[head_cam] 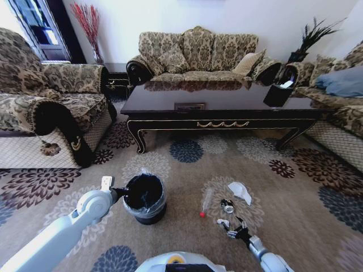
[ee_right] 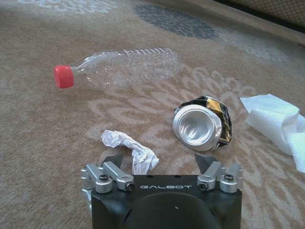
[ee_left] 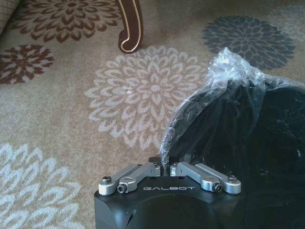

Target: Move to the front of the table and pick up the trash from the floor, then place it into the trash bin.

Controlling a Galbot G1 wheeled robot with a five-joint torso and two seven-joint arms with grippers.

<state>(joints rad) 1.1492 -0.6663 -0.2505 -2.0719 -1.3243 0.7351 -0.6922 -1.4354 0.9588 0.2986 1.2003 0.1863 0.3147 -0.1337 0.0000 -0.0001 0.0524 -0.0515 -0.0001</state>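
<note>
The trash bin (head_cam: 144, 198), a black bucket with a clear liner (ee_left: 228, 76), stands on the floor (head_cam: 187, 170) in front of the table (head_cam: 221, 123). My left gripper (head_cam: 118, 191) (ee_left: 164, 164) is shut on the bin's left rim. To the bin's right lies the trash: a clear bottle with a red cap (head_cam: 205, 203) (ee_right: 128, 67), a crushed can (head_cam: 227, 206) (ee_right: 200, 126), a white tissue (head_cam: 240, 191) (ee_right: 276, 124) and a small crumpled paper (ee_right: 126, 143). My right gripper (head_cam: 231, 228) (ee_right: 159, 162) hangs open low over the carpet, with the crumpled paper just in front of one finger.
A patterned armchair (head_cam: 51, 107) stands at the left, a sofa (head_cam: 198, 56) behind the table and another sofa (head_cam: 340, 96) at the right. A black tissue box (head_cam: 278, 93) sits on the table's right end. A curved table leg (ee_left: 129, 28) stands beyond the bin.
</note>
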